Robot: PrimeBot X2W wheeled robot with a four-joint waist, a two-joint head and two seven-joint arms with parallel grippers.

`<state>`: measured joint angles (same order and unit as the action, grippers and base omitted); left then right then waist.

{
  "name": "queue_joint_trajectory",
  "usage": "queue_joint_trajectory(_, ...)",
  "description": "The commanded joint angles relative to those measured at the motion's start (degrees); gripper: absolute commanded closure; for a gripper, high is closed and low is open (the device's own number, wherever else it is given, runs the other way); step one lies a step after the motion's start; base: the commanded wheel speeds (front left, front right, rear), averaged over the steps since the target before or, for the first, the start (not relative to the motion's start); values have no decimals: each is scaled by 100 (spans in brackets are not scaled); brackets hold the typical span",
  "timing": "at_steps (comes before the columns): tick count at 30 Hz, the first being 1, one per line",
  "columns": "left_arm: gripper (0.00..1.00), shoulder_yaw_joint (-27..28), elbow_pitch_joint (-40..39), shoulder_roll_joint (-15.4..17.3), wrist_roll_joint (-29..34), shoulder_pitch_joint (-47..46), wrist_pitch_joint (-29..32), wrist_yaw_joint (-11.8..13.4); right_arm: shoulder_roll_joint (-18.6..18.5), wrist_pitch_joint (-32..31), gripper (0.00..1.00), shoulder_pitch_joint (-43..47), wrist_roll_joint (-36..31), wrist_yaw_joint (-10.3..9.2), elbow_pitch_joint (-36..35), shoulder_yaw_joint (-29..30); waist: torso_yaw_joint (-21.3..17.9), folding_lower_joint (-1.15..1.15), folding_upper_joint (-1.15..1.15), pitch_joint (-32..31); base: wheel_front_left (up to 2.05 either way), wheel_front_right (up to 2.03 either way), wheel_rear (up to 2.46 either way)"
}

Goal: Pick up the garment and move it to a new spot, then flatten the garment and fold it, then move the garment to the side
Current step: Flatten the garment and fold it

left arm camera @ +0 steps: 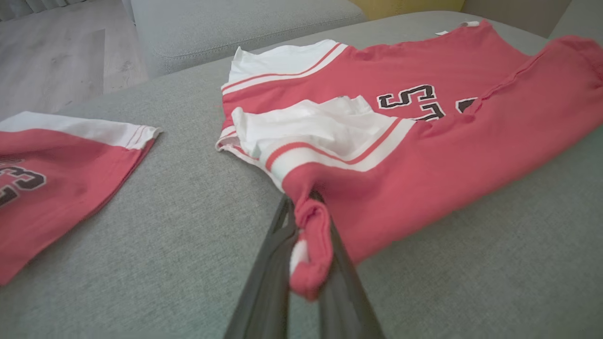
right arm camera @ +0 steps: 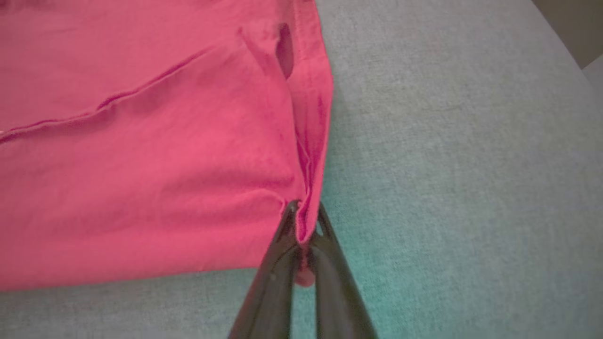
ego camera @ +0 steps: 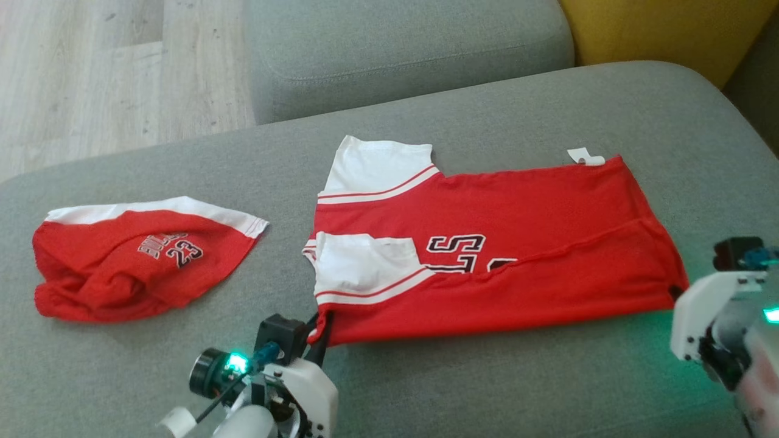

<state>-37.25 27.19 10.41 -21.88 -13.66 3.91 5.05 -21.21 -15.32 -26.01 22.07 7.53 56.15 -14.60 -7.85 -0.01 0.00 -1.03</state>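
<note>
Garment corners pinched between both jaws

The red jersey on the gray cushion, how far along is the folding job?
Looks done: the red jersey lies spread on the gray cushion, its near long side folded over part of the black number. In hand: the left end effector pinches the near sleeve-end corner, and the right end effector pinches the near hem corner. Left: finishing the fold and moving it aside. The red shorts lie apart.
</note>
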Motion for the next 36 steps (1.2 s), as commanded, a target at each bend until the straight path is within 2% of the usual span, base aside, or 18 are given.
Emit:
queue_joint_trajectory(1, 100, 170, -224, 128, -49, -178, 4, 33, -245, -38, 100, 84, 173, -4, -366, -104, -6, 1, 0, 25, 0, 0, 0)
queue_joint_trajectory(4, 100, 163, -274, 149, -59, -165, 47, 65, -382, -86, 100, 393, 419, -4, -850, -41, -18, 1, 0, 62, 0, 0, 0)
queue_joint_trajectory(5, 100, 167, -278, 158, -59, -167, 58, 85, -427, -35, 67, 470, 437, -4, -992, 29, -21, 1, 0, 75, 0, 0, 0)
queue_joint_trajectory(6, 90, 171, -278, 170, -56, -171, 68, 108, -452, 20, 0, 544, 455, -4, -1113, 126, -23, 1, 0, 88, 0, 0, 0)
queue_joint_trajectory(7, 42, 175, -281, 179, -53, -175, 75, 128, -454, 83, 0, 609, 463, -4, -1250, 210, -25, 1, 0, 102, 0, 0, 0)
queue_joint_trajectory(8, 0, 181, -287, 188, -50, -178, 77, 155, -440, 170, 0, 664, 477, -4, -1401, 314, -29, 1, 0, 114, 0, 0, 0)
queue_joint_trajectory(14, 0, 324, -417, 227, -82, -192, -67, 326, -220, 794, 0, 903, 271, -4, -2138, 967, -55, 1, 0, 199, 0, 0, 0)
queue_joint_trajectory(17, 0, 502, -616, 227, -119, -257, -385, 437, 69, 1252, 0, 1027, 55, -4, -2643, 1383, -82, 1, 0, 282, 0, 0, 0)
queue_joint_trajectory(19, 0, 688, -831, 253, -124, -389, -836, 484, 387, 1722, 0, 1109, -279, -4, -3121, 1777, -135, 1, 0, 399, 0, 0, 0)
queue_joint_trajectory(24, 0, 891, -1106, 337, -72, -831, -1392, 406, 942, 2062, 0, 1159, -766, -4, -3729, 2119, -287, 1, 0, 666, 0, 0, 0)
queue_joint_trajectory(30, 0, 794, -1073, 654, 112, -1836, -1115, -59, 1374, 2077, 0, 959, -1086, -4, -4142, 2148, -607, 1, 0, 1078, 0, 0, 0)
queue_joint_trajectory(36, 0, 606, -425, 969, 211, -3014, -400, -728, 1564, 2088, 0, 696, -1182, -4, -4333, 2006, -979, 1, 0, 1414, 0, 0, 0)
